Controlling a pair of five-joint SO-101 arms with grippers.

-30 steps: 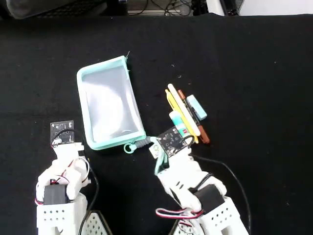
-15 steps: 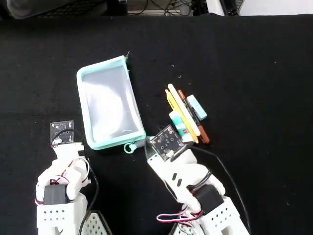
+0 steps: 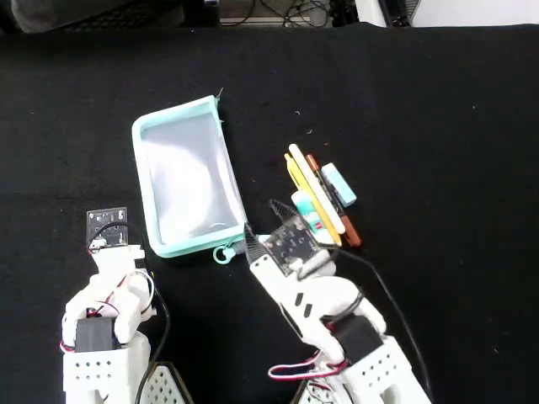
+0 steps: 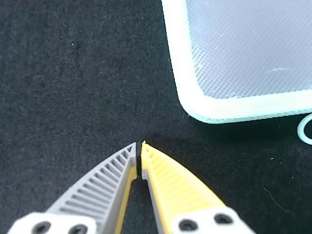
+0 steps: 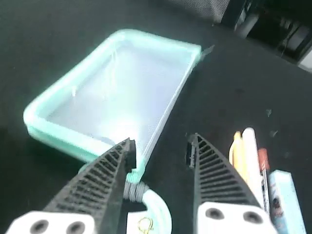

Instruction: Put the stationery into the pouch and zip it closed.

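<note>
Overhead, we see our mint-edged clear zip pouch on the black counter, just ahead of both claws. Left wrist: left claw pinched closed, empty. Right wrist: right claw parted, empty, bundled pens beside it.

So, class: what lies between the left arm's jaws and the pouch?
Nothing but bare black table separates the shut jaws from the near corner of the pouch, as the left wrist view shows.
</note>
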